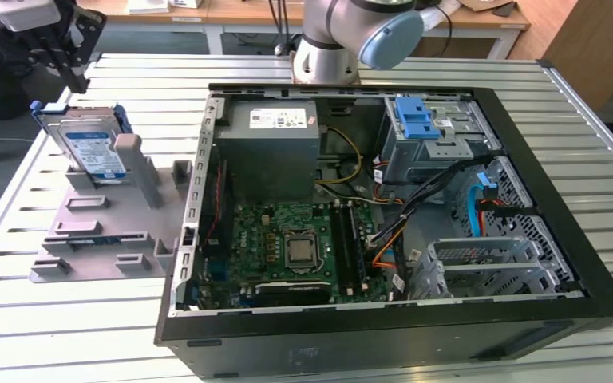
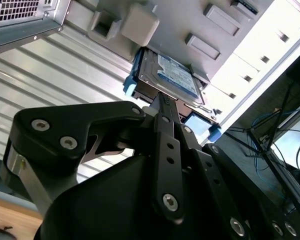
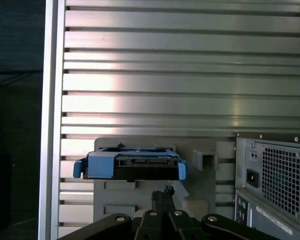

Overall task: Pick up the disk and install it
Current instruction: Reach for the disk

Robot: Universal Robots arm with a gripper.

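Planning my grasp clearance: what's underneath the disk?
The disk stands tilted on a grey holder, next to its upright post; the holder lies on the slatted table. The disk's bottom edge is covered by the holder's blocks, so how it seats cannot be seen.

Your robot's silver-grey tubular arm [image 1: 328,44] has a pale blue round cap [image 1: 392,38] on its joint and a light grey block [image 1: 25,12] at the wrist. The matte black hand [image 2: 162,100] is pretty much chunky linkage bars dotted with shiny silver screw heads [image 2: 170,201].
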